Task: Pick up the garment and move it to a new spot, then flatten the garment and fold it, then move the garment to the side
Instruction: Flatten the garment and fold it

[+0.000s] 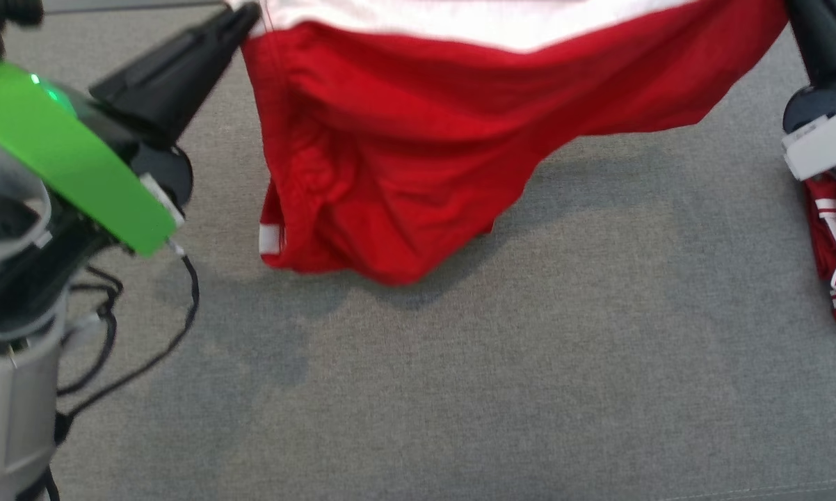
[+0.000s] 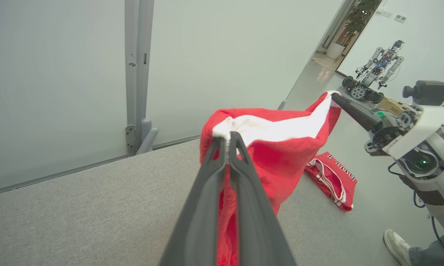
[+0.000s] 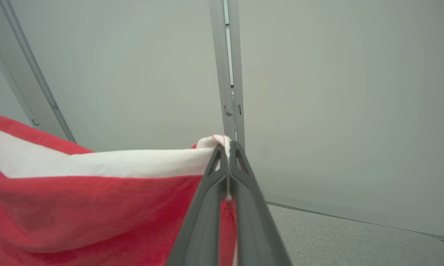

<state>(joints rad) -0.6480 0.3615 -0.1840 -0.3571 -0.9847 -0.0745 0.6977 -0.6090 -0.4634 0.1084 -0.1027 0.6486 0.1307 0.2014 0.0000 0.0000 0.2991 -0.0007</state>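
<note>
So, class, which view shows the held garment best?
Left wrist view: the garment hangs nearly whole between left gripper and right gripper. Head view crops its white band; right wrist view gives one pinched corner.

A grey, felt-like table spans the lower part of the head view. In the left wrist view, pale, evenly lit wall panels rise behind it, split by a grey metal post left of centre. At upper right, an opening shows a glossy floor and a potted plant.
</note>
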